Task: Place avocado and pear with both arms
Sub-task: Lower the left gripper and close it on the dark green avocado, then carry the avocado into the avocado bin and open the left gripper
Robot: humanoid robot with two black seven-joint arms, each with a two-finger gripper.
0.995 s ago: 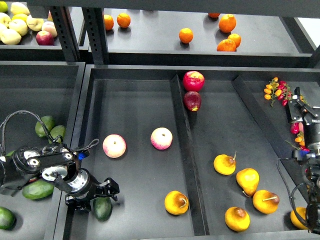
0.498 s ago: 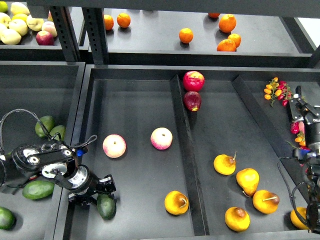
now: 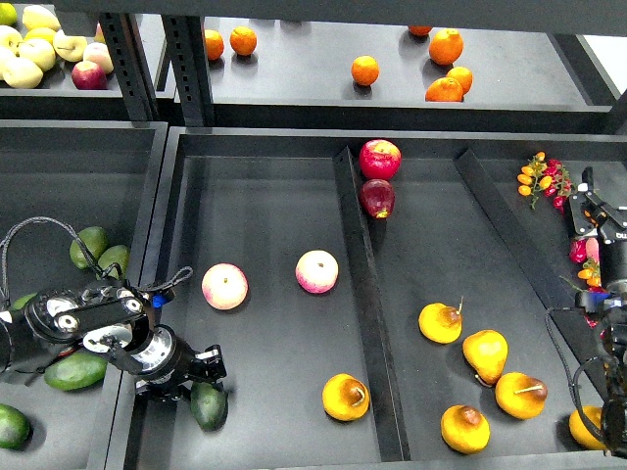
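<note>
Two grippers show. Left gripper (image 3: 203, 377) sits low in the left bin, fingers partly closed, with the avocado (image 3: 208, 404) gripped between them, still at the bin floor. Two apples (image 3: 224, 286) rest farther up that bin. One pear (image 3: 345, 397) lies near the divider (image 3: 364, 313), five more beyond it. Right gripper (image 3: 594, 204) is at the far right edge; I cannot tell its state.

Two pink-yellow apples (image 3: 224, 286), oranges (image 3: 364, 70) on upper shelf (image 3: 294, 69)
</note>
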